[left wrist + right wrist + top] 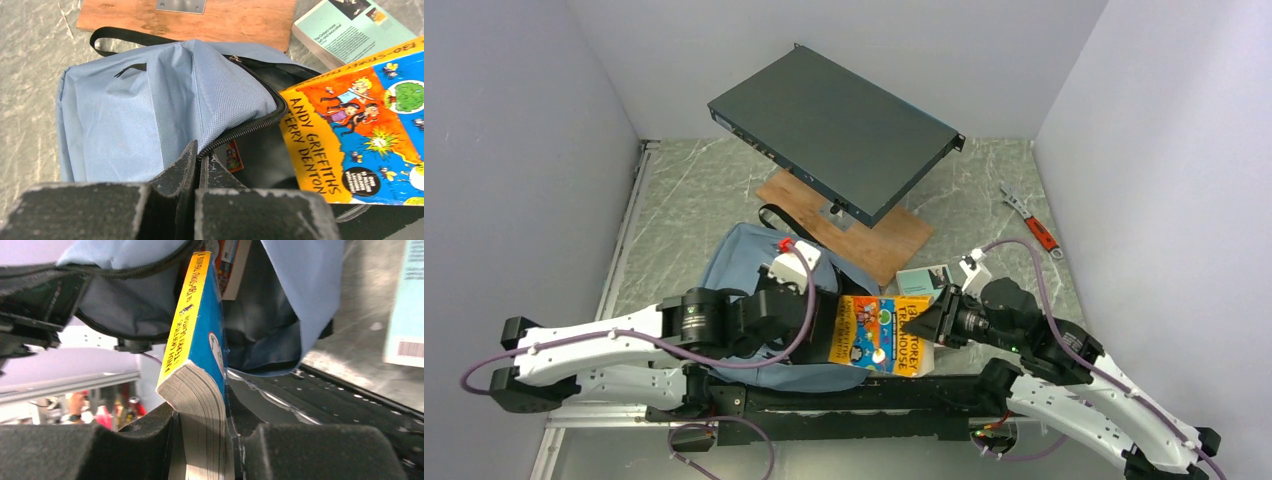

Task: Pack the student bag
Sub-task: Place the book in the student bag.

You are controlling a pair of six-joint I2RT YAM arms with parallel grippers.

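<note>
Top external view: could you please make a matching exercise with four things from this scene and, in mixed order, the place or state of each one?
Things:
1. student bag
2. colourful book
3. pale green book
4. wrench

Places or states:
a. lies alone near the right wall
b. held by the right gripper, far end at the bag's opening
c. zipper edge pinched by the left gripper
d. lies flat on the table, next to the wooden board

Pairs: 1-c, 2-b, 3-d, 4-a.
</note>
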